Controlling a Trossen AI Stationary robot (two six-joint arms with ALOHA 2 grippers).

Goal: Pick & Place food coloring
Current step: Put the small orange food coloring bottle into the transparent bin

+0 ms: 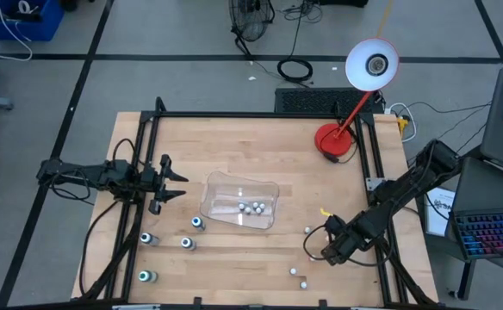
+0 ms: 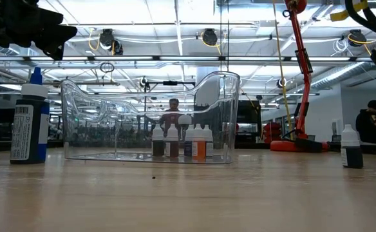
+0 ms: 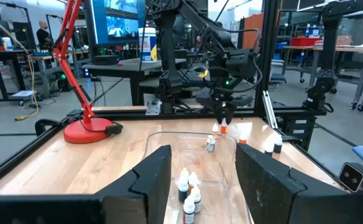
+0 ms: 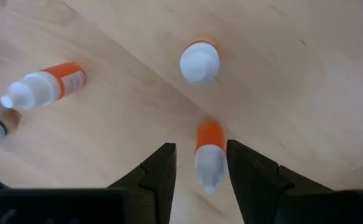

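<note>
**Q:** What lies on the table, from the left side across?

**A:** The left gripper [image 1: 176,182] hangs at the left edge of the wooden table [image 1: 260,142], fingers partly apart, holding nothing. Near it stand four blue-topped bottles [image 1: 146,238], well apart from each other, with bare wood between them. Right of those, in the middle, sits a clear tray [image 1: 220,191] with about five small bottles [image 1: 252,207] clustered together inside.

**Q:** And the right side?

**A:** A red lamp [image 1: 335,142] stands at the far edge. The right gripper [image 1: 319,251] hovers low near the right front, its fingers [image 4: 158,171] partly apart on either side of an orange bottle [image 4: 209,155]; whether they touch it cannot be told. Two more orange bottles [image 4: 199,62] sit near it, both upright.

**Q:** Any readable writing?

**A:** The dark bottle [image 2: 29,122] in the low view carries a label, but its print is too small to read.
</note>
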